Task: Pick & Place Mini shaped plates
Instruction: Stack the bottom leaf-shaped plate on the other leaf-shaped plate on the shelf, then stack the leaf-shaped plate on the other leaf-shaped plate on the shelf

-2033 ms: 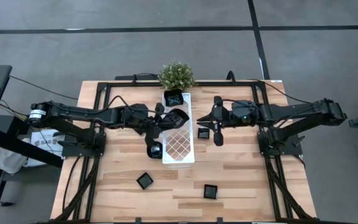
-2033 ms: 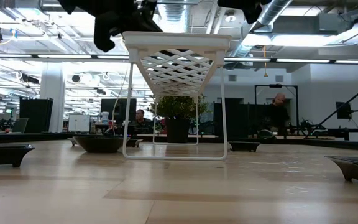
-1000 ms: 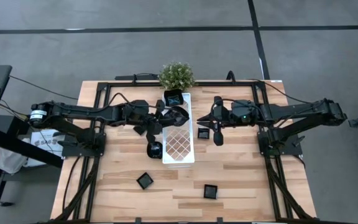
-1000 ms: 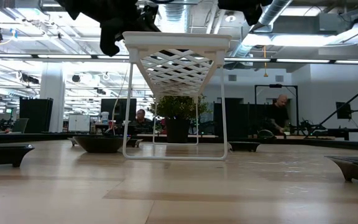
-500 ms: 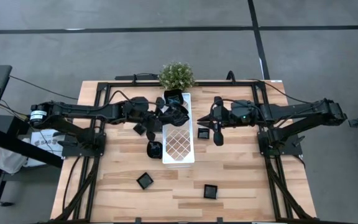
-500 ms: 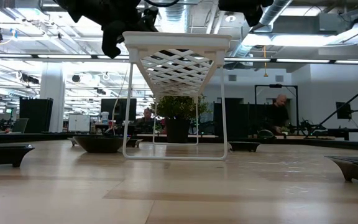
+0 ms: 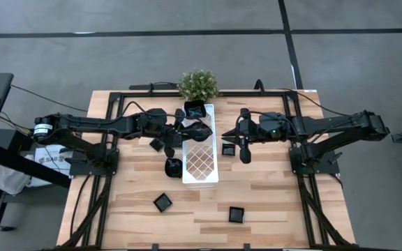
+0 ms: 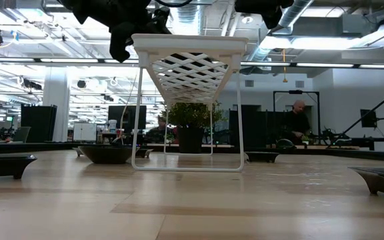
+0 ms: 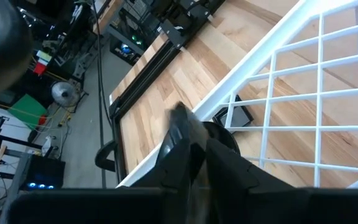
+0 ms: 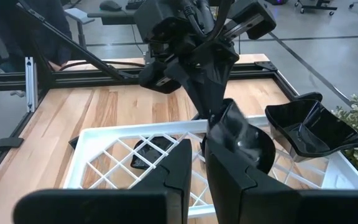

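Since two seconds ago: left gripper (image 7: pixel 184 132) has held a round black plate (image 7: pixel 198 130) over the white lattice tray (image 7: pixel 202 167), beside the square plate (image 7: pixel 195 109) at its top end. Left fingers' spread on the round plate's left rim cannot be told. Right gripper (image 7: pixel 243 152) idles right of the tray, nearly closed, empty; other plates remain on the tabletop (image 7: pixel 271 202).

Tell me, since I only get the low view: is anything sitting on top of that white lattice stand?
Observer: Yes. A square black dish rests at the far end of the white lattice tray, by the potted plant.
Operator: And the dark shape up at the left?
Observer: That is the left tool, at the rim of a rounded black dish over the tray, next to the square one.
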### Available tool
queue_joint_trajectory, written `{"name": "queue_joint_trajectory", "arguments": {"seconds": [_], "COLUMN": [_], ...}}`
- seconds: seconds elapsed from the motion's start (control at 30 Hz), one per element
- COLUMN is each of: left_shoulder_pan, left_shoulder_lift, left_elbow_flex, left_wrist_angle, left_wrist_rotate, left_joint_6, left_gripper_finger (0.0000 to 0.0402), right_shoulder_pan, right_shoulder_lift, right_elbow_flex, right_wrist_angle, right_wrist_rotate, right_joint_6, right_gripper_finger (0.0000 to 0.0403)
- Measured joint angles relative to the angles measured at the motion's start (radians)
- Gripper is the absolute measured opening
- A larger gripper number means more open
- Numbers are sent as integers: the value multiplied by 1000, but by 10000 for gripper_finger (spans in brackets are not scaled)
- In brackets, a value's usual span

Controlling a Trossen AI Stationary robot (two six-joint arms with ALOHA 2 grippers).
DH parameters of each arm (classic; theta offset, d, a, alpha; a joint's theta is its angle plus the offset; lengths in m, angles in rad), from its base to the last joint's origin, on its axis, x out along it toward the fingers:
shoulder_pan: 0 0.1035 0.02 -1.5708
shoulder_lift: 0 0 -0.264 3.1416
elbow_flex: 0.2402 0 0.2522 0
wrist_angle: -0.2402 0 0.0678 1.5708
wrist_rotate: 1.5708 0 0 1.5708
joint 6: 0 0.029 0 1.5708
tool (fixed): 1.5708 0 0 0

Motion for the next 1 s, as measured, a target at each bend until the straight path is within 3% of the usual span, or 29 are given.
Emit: {"name": "queue_joint_trajectory", "arguments": {"seconds": [0.2,0.5,0.63,0.83,1.0], "left_shoulder_pan": [0,-11,-35,-103,-144], "left_shoulder_lift": [0,0,-18,-102,-228], "left_elbow_flex": [0,0,1,1,-35], "left_wrist_angle": [1,0,-4,-55,-103], "left_wrist_rotate": [0,-2,-80,-278,-318], "left_joint_6": [0,-15,-84,-204,-371], "left_gripper_finger": [88,103,104,104,104], "right_shoulder_pan": [0,0,0,0,0], "right_shoulder_lift": [0,0,0,0,0], "right_elbow_flex": [0,0,0,0,0], "right_wrist_angle": [0,-7,-23,-23,-25], "right_wrist_rotate": [0,0,0,0,0], "right_joint_6": [0,0,5,36,39], "right_gripper_finger": [42,42,42,42,42]}}
